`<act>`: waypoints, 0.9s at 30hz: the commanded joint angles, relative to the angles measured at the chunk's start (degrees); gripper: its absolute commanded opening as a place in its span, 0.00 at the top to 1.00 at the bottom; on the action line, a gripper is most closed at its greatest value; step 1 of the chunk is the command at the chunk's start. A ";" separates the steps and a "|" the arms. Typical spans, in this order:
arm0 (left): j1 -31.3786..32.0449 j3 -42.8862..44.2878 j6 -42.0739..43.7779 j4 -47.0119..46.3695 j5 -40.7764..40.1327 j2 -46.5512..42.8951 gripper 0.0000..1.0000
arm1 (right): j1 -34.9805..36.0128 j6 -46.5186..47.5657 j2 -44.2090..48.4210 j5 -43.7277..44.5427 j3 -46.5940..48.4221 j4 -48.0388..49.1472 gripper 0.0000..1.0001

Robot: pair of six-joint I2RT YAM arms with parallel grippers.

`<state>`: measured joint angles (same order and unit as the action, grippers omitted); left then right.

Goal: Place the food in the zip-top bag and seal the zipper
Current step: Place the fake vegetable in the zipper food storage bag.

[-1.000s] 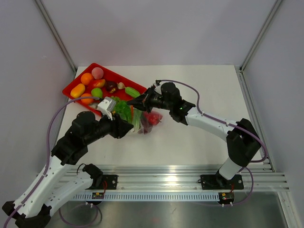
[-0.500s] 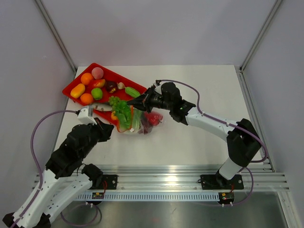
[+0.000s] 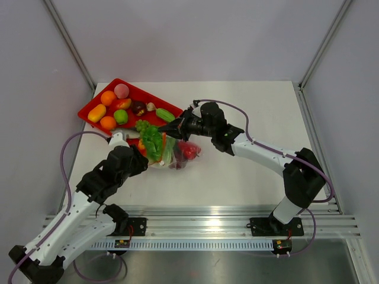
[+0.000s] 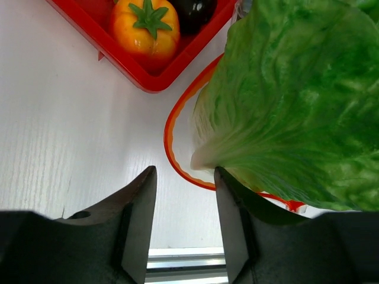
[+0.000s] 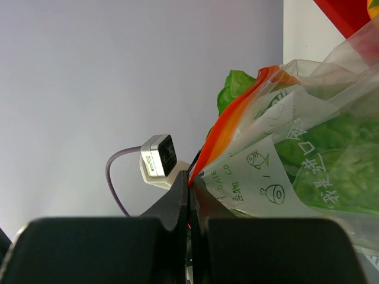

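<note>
**Two robot arms at a half-filled bag: cabbage sticking out of the mouth**

The left gripper is partly open with nothing between its fingers, hovering low over the white table. Ahead of it and to its left sits a corner of the red tray, with an orange toy tomato inside. Directly ahead of its fingertips, close but not touching, curves the orange-red zipper, which stands open in a loop. A large leafy green-white cabbage fills that loop, ahead and to the gripper's right, and part of it lies outside the mouth.

From above, the clear zip-top bag lies on the table between the two arms, with red toy food inside it.

The right gripper is clamped on the bag's mouth edge at the zipper strip, holding that side up.

The bag looks thin, soft and slippery, likely to crumple if gripped by its film. The zipper strip is probably its firmest part and the best place to hold. The cabbage seems light, hollow and fairly stiff; its white base nearest the left gripper looks like the surest place to grip or push.
</note>
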<state>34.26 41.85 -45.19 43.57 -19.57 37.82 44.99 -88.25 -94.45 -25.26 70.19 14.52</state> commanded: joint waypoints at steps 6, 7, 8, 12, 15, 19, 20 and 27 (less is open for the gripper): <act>-2.53 -2.55 -0.51 -5.78 0.15 0.85 0.72 | -0.08 1.06 3.49 -2.96 4.43 -0.02 1.00; -2.79 -2.82 -0.43 -5.95 0.50 0.76 0.72 | -0.17 1.32 3.57 -3.13 4.43 -0.20 1.00; -3.06 -3.08 -0.43 -6.04 0.59 0.59 0.72 | -0.26 1.24 3.66 -3.13 4.51 -0.46 1.00; -4.99 -4.49 0.01 -8.49 2.60 0.06 0.66 | -0.43 1.41 3.84 -3.57 4.69 -1.34 1.00; -5.87 -5.46 0.37 -10.78 6.11 1.28 0.61 | -0.43 1.76 3.75 -3.84 5.30 -2.13 1.00; -5.96 -6.34 1.06 -14.12 9.02 3.22 0.60 | -0.43 2.03 3.58 -4.01 6.18 -3.53 1.00; -5.96 -6.51 1.16 -14.65 9.29 3.83 0.61 | -0.43 2.03 3.58 -4.10 6.62 -3.62 1.00; -5.96 -2.67 3.87 -14.32 10.26 7.35 1.00 | -1.31 7.28 5.24 -3.58 5.48 -8.35 1.00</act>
<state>28.56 35.99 -43.64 31.46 -10.63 45.10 44.82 -84.75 -93.36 -28.01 73.78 6.81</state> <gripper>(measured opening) 0.018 0.011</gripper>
